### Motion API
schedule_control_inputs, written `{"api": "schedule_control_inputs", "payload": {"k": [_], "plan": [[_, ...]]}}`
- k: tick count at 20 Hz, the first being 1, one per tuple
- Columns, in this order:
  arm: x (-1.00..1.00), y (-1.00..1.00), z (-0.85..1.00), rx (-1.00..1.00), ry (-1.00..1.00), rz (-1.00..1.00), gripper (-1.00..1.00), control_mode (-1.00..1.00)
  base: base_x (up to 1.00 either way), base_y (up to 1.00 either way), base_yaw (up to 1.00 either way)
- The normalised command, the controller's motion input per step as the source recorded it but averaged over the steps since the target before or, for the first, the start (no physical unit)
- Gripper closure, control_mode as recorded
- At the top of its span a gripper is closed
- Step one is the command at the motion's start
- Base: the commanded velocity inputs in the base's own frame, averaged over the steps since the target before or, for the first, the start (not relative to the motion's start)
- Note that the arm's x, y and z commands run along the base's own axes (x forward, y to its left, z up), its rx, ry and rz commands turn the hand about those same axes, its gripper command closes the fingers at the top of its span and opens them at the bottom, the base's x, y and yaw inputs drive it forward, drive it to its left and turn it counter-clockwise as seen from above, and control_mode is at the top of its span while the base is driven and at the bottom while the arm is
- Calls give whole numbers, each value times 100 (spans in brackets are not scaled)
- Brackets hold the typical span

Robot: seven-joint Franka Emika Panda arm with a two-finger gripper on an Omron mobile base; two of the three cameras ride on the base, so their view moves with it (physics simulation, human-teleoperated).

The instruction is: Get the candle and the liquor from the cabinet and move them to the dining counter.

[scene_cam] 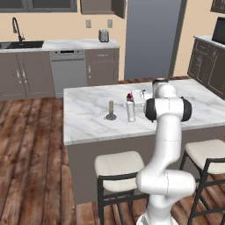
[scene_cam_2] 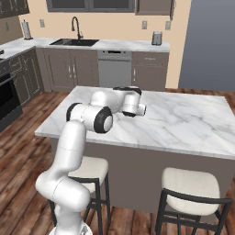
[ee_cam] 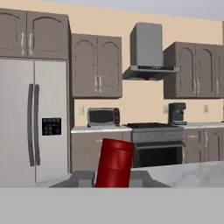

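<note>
The candle (scene_cam: 110, 110), a pale stick in a dark dish holder, stands upright on the dining counter (scene_cam: 88, 116), a marble-topped island (scene_cam_2: 183, 119). Just right of it the liquor (scene_cam: 130, 110) is upright, a white bottle with its base at the marble top. My gripper (scene_cam: 134, 95) reaches in from the right at the bottle's neck and is shut on it. In the hand view the red cap (ee_cam: 114, 162) fills the gap between my fingertips (ee_cam: 83, 178). The cabinet (scene_cam: 102, 6) hangs on the back wall above the toaster.
Two cushioned stools (scene_cam: 118, 169) (scene_cam: 208, 151) stand along the island's near side. Behind are the wall counter with toaster (scene_cam: 103, 35), the sink (scene_cam: 22, 44) and the dishwasher (scene_cam: 68, 70). The hand view looks towards a fridge (ee_cam: 30, 127) and a stove (ee_cam: 157, 146).
</note>
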Motion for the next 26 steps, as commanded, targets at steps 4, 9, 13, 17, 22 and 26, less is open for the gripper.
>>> {"api": "schedule_control_inputs", "payload": {"k": [4, 9, 13, 17, 22, 26], "plan": [[0, 4, -18, 0, -7, -7, 100, -100, 0, 0, 0], [0, -1, -15, 2, -3, -1, 100, -100, 0, 0, 0], [0, -24, -1, 8, 0, 0, 100, -100, 0, 0, 0], [0, -31, 0, 7, 0, 0, 100, -100, 0, 0, 0], [0, -25, -5, 3, 0, 0, 100, -100, 0, 0, 0], [0, 0, -1, 0, 0, 0, 100, -100, 0, 0, 0]]}}
